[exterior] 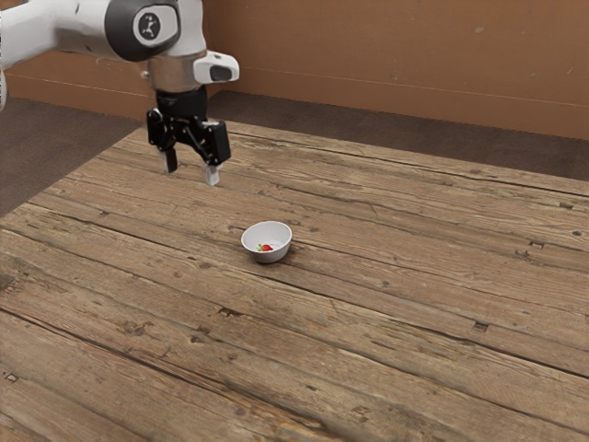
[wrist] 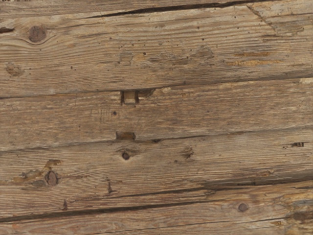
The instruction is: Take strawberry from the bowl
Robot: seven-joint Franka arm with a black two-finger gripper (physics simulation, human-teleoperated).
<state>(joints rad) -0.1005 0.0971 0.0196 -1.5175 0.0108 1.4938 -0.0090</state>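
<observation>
Lay a clock on the exterior view, twelve at its top: the table [exterior: 414, 313] runs across most of it, and your wrist view looks down on its planks. The arm [exterior: 175, 32] comes in from about ten o'clock, with the jaws hanging above the boards, wide apart, pointing down and holding nothing. The bowl [exterior: 276, 258] stands upright on the table, between four and five o'clock from the jaws and well apart from them. Inside it lies the strawberry [exterior: 267, 248], toward the bowl's six o'clock, with a bit of green [exterior: 259, 247] at its nine. The step in hand, as I judge it, is the approach: carry the jaws toward that half-past-four line at this height, and go down only once you have the fruit centred beneath them. Keep them upright and narrow the spread enough to fit inside the rim, or you may land on the wall and tip or push the bowl. Straddle the fruit, stop short of the bottom, then close gently; it is small, probably quick to roll, and easily pinched off-centre. Lift straight up until it clears the rim before you move sideways.
</observation>
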